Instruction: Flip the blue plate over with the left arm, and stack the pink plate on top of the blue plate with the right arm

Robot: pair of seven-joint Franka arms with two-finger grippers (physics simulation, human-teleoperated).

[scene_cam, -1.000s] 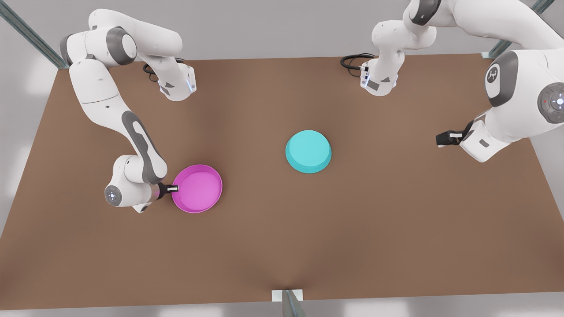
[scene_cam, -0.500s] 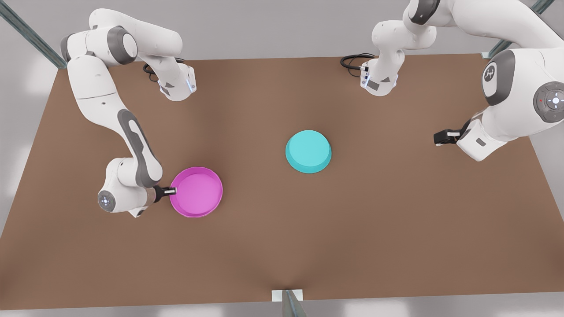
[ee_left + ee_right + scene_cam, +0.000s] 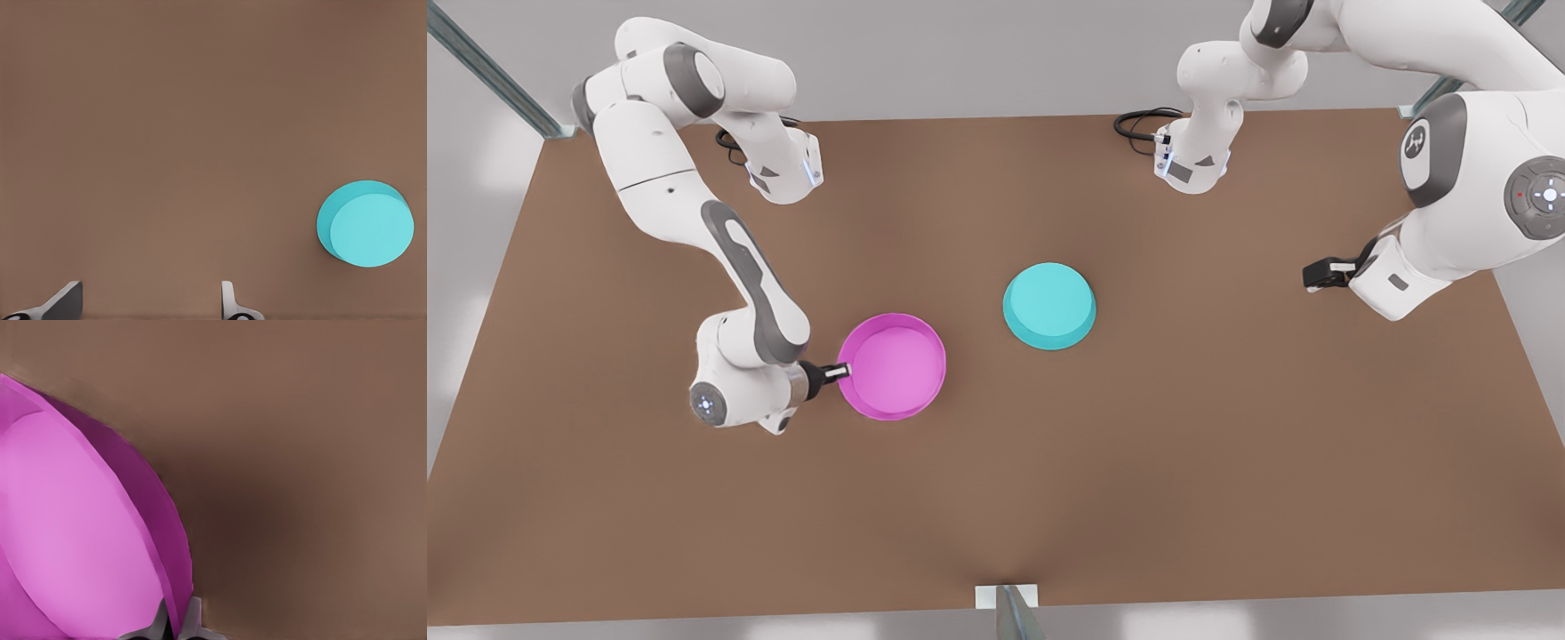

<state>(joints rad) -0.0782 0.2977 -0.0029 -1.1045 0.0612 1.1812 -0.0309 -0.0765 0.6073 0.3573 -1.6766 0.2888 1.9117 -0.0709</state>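
The right gripper (image 3: 838,372), on the front view's left, is pinching the rim of the pink plate (image 3: 893,365), one finger inside the wall and one outside, and the right wrist view is showing the rim (image 3: 175,600) running between the fingertips. The plate is riding open side up, near the blue plate (image 3: 1049,305) but apart from it. The blue plate is lying base up on the brown table (image 3: 1227,444), so the flip looks done and stacking is the step in hand. To do it well, the carry probably calls for enough height to clear the blue base, a level plate, and centring over the blue disc before lowering, since a one-sided rim grip may let the far edge sag. The left gripper (image 3: 1323,274), at the front view's right, is waiting well apart, its fingers (image 3: 228,303) spread and grasping nothing. No readable brand, label or writing is showing on either plate.
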